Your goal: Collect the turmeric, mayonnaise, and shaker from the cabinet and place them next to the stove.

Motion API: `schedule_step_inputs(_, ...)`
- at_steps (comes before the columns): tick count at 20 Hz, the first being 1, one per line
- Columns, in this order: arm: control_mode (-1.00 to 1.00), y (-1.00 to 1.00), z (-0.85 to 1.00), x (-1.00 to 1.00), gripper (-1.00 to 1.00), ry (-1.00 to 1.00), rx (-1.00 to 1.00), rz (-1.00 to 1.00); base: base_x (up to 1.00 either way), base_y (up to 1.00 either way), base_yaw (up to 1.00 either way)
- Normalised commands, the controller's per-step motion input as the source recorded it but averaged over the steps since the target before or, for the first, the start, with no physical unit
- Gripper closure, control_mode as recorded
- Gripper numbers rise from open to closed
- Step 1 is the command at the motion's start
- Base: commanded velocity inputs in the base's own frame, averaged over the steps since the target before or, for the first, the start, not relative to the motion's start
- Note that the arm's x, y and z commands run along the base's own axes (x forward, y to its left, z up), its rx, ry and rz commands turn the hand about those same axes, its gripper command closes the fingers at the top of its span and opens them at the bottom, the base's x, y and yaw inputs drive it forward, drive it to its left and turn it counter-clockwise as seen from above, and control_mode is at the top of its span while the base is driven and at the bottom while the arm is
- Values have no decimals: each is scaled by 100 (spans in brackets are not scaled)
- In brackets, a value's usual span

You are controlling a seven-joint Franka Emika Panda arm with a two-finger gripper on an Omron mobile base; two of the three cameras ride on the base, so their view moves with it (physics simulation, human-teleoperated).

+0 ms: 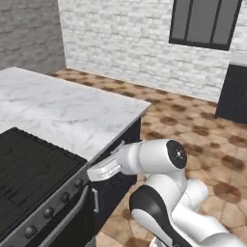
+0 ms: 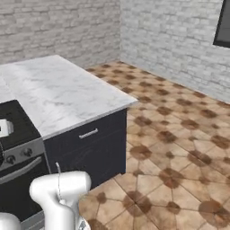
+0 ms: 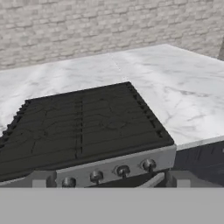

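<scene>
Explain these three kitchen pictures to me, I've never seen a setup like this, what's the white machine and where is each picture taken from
The white machine is a robot arm on a base that can drive, in a computer-rendered kitchen. Two pictures come from cameras on that base, behind the arm to its left and right, looking forward and down. The third comes from a camera on the arm's hand, looking along its gripper.

All three show a black stove with grates and a row of knobs, set beside a white marble counter. In the right base view a dark drawer sits under the counter. Behind are brick walls and a tiled floor.

The gripper is open, and nothing is seen held. The hand points at the stove front.
</scene>
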Motion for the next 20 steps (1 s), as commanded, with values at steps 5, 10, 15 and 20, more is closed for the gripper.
schedule_step_inputs(5, 100, 0, 0, 0, -100, 0, 0, 0, 0, -88, -48)
schedule_step_inputs(10, 100, 0, 0, 0, -100, 0, 0, 0, 0, -78, -47)
schedule_step_inputs(15, 100, 0, 0, 0, -100, 0, 0, 0, 7, -65, -46)
schedule_step_inputs(20, 100, 0, 0, 0, -100, 0, 0, 0, 31, -37, -35)
